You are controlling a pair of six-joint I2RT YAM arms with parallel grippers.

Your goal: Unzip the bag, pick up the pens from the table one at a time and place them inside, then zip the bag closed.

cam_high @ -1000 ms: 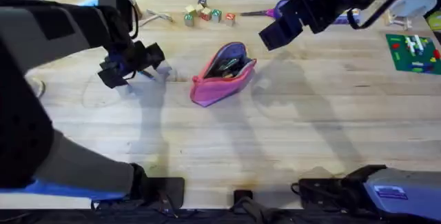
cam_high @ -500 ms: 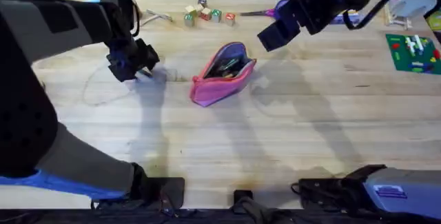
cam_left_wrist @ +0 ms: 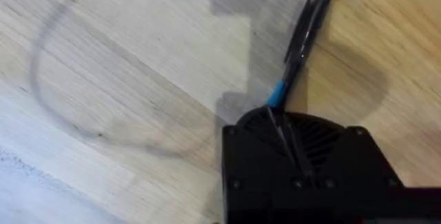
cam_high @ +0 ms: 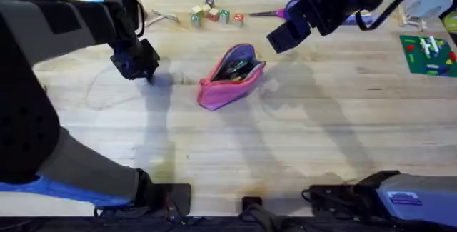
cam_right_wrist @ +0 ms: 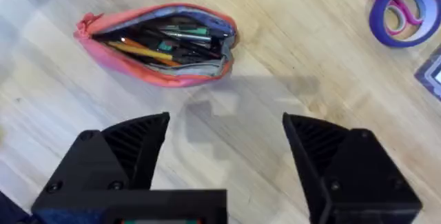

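The pink bag (cam_high: 230, 77) lies unzipped at the table's (cam_high: 300, 139) centre, with several pens showing inside it (cam_right_wrist: 162, 41). Left of the bag, my left gripper (cam_high: 139, 66) is low over the wood. In the left wrist view it (cam_left_wrist: 282, 124) is shut on the near end of a dark pen (cam_left_wrist: 300, 38) with blue tips, whose far end rests on the wood. My right gripper (cam_high: 287, 36) hangs raised beyond the bag's right side. Its fingers (cam_right_wrist: 131, 141) stand wide open with nothing between them.
Purple-handled scissors (cam_right_wrist: 396, 3) lie at the back right of the bag. Wooden blocks (cam_high: 213, 14) stand at the back centre and a green board (cam_high: 427, 55) at the far right. A faint curved line (cam_left_wrist: 48, 79) marks the wood on the left.
My left gripper's fingers, spread a second ago, have closed on the dark pen. The right arm and the bag have not moved.
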